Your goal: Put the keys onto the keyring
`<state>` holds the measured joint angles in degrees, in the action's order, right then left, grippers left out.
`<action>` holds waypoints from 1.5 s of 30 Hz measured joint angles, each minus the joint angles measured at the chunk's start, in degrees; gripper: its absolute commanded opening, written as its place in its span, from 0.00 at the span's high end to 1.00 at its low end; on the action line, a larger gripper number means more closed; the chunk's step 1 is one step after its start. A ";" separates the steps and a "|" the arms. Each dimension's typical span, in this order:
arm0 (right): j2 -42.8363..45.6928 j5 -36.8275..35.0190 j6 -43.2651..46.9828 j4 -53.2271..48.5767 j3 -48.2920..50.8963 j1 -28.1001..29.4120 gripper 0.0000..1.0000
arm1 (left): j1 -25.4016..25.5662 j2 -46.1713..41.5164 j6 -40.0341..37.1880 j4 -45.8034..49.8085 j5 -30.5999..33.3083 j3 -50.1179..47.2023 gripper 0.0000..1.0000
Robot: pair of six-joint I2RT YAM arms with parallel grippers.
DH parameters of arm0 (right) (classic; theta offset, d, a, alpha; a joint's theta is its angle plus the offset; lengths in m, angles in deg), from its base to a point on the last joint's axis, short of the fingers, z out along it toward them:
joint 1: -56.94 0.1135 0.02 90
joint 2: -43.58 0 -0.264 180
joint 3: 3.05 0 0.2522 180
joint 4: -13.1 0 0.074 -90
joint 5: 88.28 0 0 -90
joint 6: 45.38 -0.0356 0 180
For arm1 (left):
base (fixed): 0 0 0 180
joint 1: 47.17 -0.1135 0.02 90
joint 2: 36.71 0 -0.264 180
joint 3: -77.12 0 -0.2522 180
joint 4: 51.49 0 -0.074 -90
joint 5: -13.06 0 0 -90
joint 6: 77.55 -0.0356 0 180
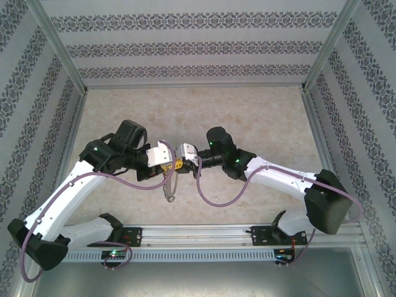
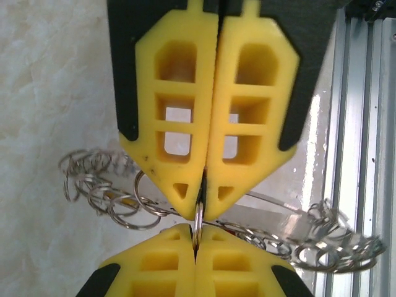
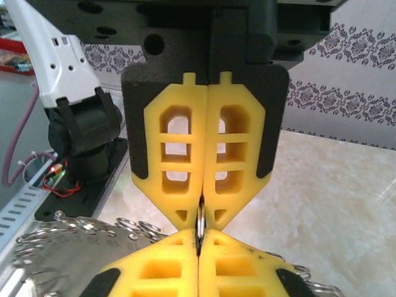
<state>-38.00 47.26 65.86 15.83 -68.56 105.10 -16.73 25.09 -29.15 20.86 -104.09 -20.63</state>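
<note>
We find no text, label, brand or number that we can read. On the shiny metal piece (image 3: 74, 250) low in the right wrist view we see a row of tiny dark marks, perhaps digits, too blurred to make out.

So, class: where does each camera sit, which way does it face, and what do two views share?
Top external: above, behind the bases, looking down on the beige marbled table; both white arms, left tool meeting right tool.
Left wrist: looks along its yellow fingers at the table.
Right wrist: looks along its fingers towards the left arm's black base.
Shared: both wrist views show the tools shut on the silvery chain of metal rings.
</note>
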 measured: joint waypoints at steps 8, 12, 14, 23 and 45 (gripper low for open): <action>-0.48 0.76 -9.09 11.89 2.25 0.11 1.00 | -0.02 -7.52 1.57 -5.09 -1.60 -1.92 0.80; -0.98 0.35 -14.71 20.15 5.51 0.11 1.00 | 0.00 -10.54 1.75 -7.56 -1.66 -2.80 0.81; -0.98 0.33 -16.81 23.82 6.67 0.11 1.00 | 0.00 -11.17 1.73 -7.85 -1.07 -2.91 0.81; -0.98 0.26 -20.33 31.89 7.06 0.11 1.00 | 0.00 -11.39 1.97 -8.83 1.75 -2.91 0.77; -7.41 -4.81 -31.08 50.21 9.18 0.76 1.00 | -0.15 -12.11 5.31 -13.51 3.76 -5.70 1.00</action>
<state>-45.41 42.45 34.78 66.04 -59.38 105.87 -16.89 12.98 -23.84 7.35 -100.33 -26.33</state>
